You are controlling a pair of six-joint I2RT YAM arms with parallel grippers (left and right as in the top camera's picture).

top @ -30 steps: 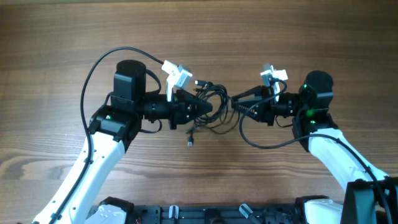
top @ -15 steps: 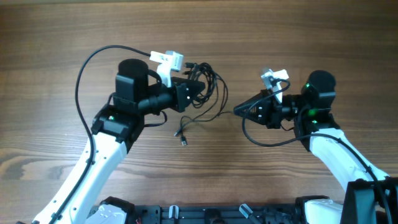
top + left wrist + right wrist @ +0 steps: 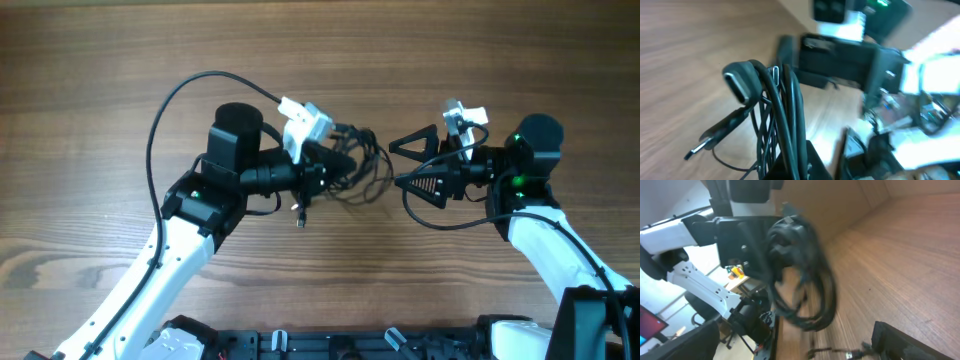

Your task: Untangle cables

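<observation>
The cables form a tangled bundle of thin black cords at the table's middle. My left gripper is shut on the bundle, which hangs lifted from its fingers. One plug end dangles below it. In the left wrist view the cords rise straight out of my shut gripper, with a looped plug and a silver-tipped plug to the left. My right gripper stands wide open just right of the bundle, holding nothing. Its view shows the blurred cables ahead of the gripper.
The wooden table lies bare all round. Each arm's own thicker black cable loops beside it, at the left arm and under the right arm. The arms' bases run along the front edge.
My right gripper has let go of the cord and opened wide. The left gripper, still holding the bundle, swung left and back, then right again toward the right gripper.
</observation>
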